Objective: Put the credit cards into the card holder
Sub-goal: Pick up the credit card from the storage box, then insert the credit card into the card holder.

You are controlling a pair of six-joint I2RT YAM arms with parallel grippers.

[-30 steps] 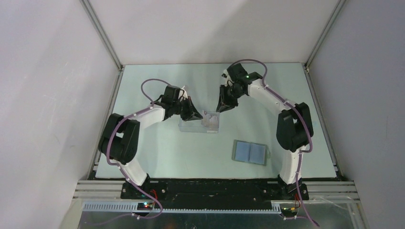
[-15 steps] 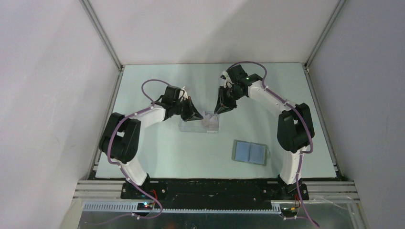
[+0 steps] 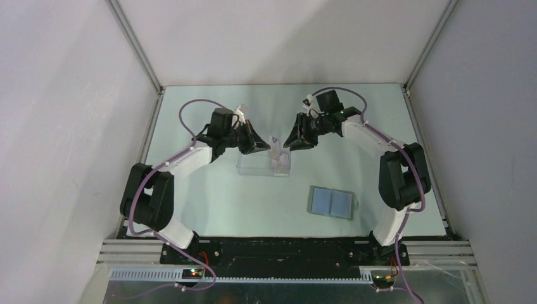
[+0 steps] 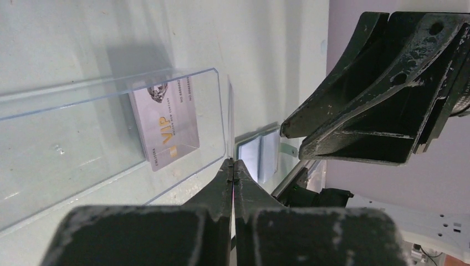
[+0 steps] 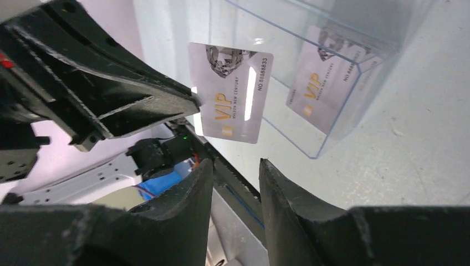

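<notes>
Nearest the bases, lower right of centre in the top view: holder [image 3: 331,202] lies open on the table [image 3: 209,202], blue inside up. No card in it that I can see. It is well apart from both grippers, so nothing looks loaded yet.

Mid frame: clear case [image 3: 253,166], with the second card [image 4: 166,126] inside at its right end.

Just past the case: left gripper [image 3: 263,145] is pressed together on the card [image 5: 230,100]. It pinches one edge, so the card stands up clear of the case. Reads as a handover grip: most of the face is left free for the other arm.

Right gripper [image 3: 292,140] faces it from the right. Fingers are spread with nothing between them. It is near the card, not touching as far as I can tell.

View differences:
- Top view gives layout only. The card there is a pale sliver between the two tips.
- Left wrist sees the card edge-on, a thin line coming out of its closed tips. That confirms the pinch but hides the face. It also shows the holder beyond the case.
- Right wrist shows the printed face, the left tip on the card's left edge, and the gap between its own fingers just below the card.

Judgement: right should take the free edge before left lets go. Risk is the thin card twisting or slipping in the swap.
</notes>
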